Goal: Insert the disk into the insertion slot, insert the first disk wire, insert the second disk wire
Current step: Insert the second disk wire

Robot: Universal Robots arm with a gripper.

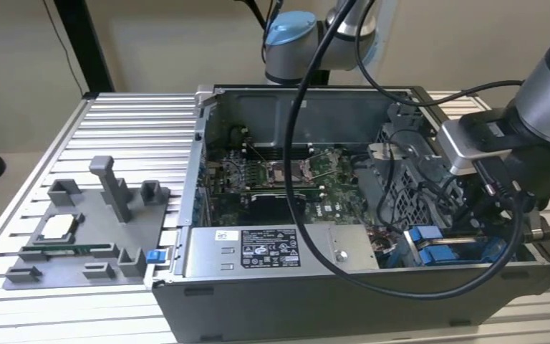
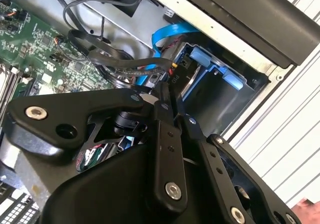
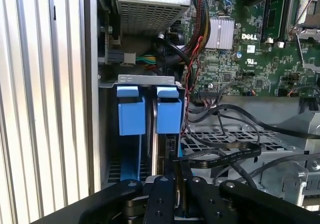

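Note:
In the bay at the case's corner, the insertion slot holds the disk's blue frame, whose two blue tabs stand side by side. The same tabs appear in the exterior view and the second wrist view. The disk's labelled face is hidden. My gripper hangs over the frame just below the tabs, fingers together on a black connector of a flat black disk wire. In the second wrist view my gripper has its tips at a black connector beside the slot.
A labelled grey power-supply box lies along the case's front. The green motherboard fills the middle. Loose black, red and blue cables crowd the slot's side. A perforated grey cage adjoins it. A grey parts fixture sits on the slatted table.

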